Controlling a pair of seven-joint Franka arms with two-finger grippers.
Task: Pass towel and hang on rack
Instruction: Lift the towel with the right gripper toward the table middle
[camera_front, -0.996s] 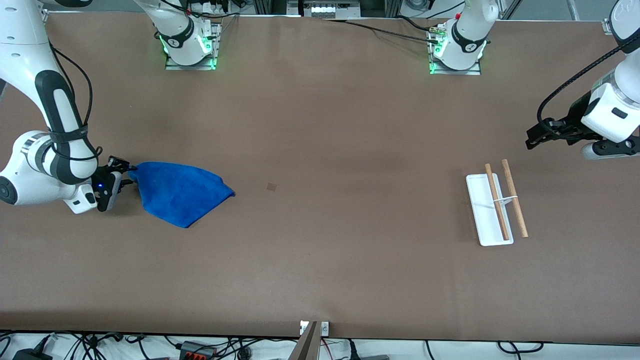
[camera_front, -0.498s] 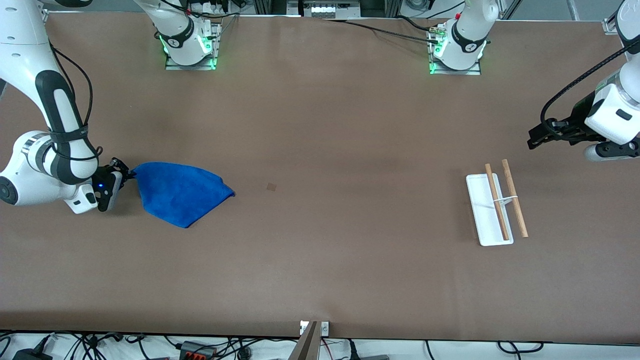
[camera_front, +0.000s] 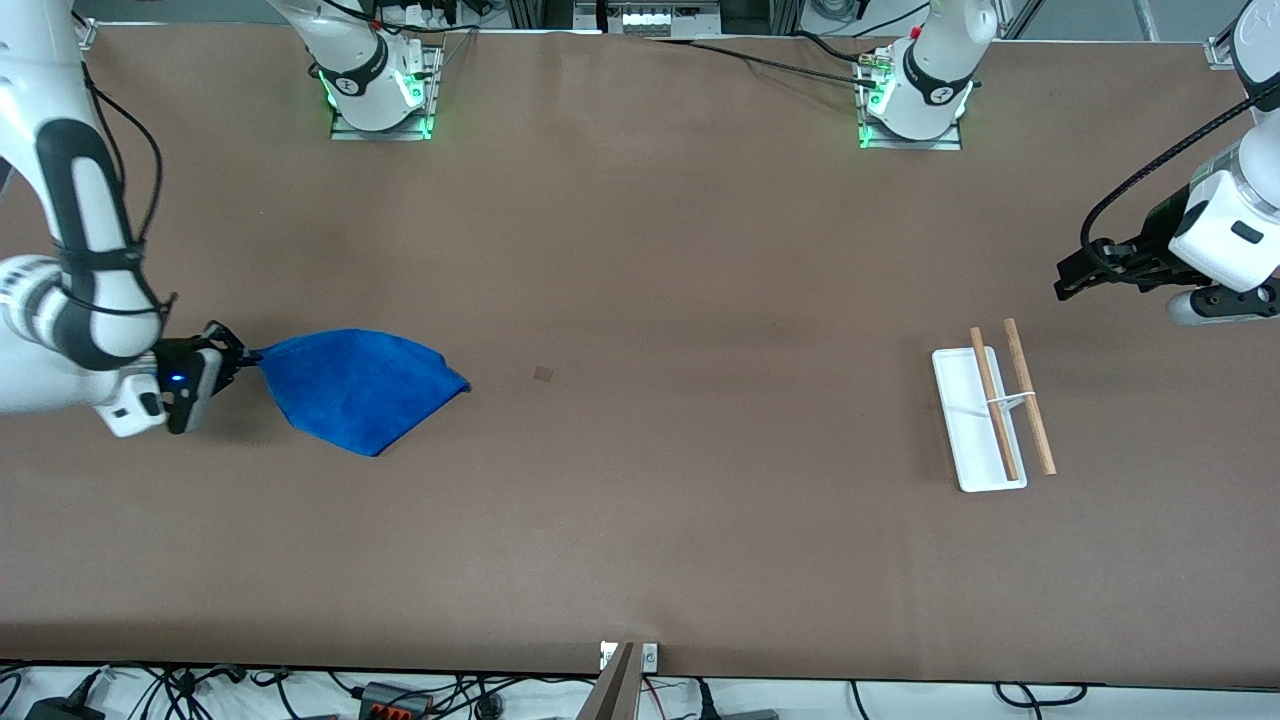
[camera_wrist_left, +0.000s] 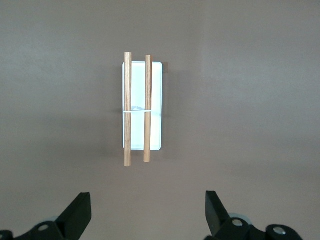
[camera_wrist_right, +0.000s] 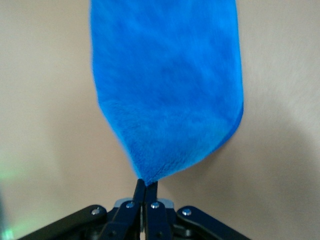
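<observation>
The bright blue towel (camera_front: 350, 385) lies on the table at the right arm's end, pulled to a point at one corner. My right gripper (camera_front: 245, 354) is shut on that corner; the right wrist view shows the towel (camera_wrist_right: 167, 85) stretching away from the pinched tip at my right gripper (camera_wrist_right: 145, 184). The rack (camera_front: 978, 420), a white tray base with two wooden rods (camera_front: 1028, 396), stands toward the left arm's end. My left gripper (camera_front: 1062, 285) is open and empty above the table beside the rack. The left wrist view shows the rack (camera_wrist_left: 155, 107) ahead of my left gripper (camera_wrist_left: 148, 212).
A small dark square mark (camera_front: 543, 373) is on the brown table between towel and rack. The two arm bases (camera_front: 380, 90) stand along the table edge farthest from the front camera. Cables lie off the table's near edge.
My right gripper has drawn outward toward the right arm's end of the table, pulling the towel's corner into a longer point. The left gripper held still.
</observation>
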